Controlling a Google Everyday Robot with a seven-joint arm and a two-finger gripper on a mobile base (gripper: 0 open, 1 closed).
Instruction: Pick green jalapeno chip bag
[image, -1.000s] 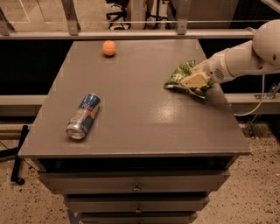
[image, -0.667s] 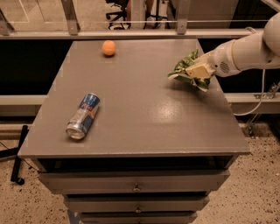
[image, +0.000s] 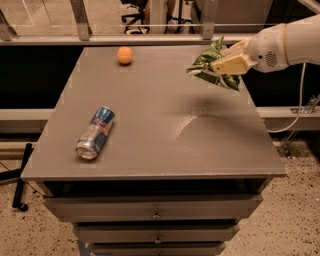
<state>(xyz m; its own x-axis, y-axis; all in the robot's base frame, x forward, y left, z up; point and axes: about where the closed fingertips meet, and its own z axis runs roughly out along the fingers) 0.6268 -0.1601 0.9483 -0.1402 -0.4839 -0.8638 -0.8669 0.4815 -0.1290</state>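
Observation:
The green jalapeno chip bag (image: 209, 59) is crumpled and held in the air above the right rear part of the grey table (image: 160, 130). My gripper (image: 220, 66) comes in from the right on a white arm and is shut on the bag. Its tan fingers (image: 231, 63) clamp the bag's middle, and green foil sticks out above and below them. The bag casts a shadow on the table beneath it.
A blue-and-silver drink can (image: 96, 132) lies on its side at the front left. An orange ball (image: 125, 55) sits at the rear left. Drawers run below the table's front edge. A rail and glass stand behind the table.
My gripper has lifted the chip bag off the table and carried it up and slightly back. The can and the ball have not moved.

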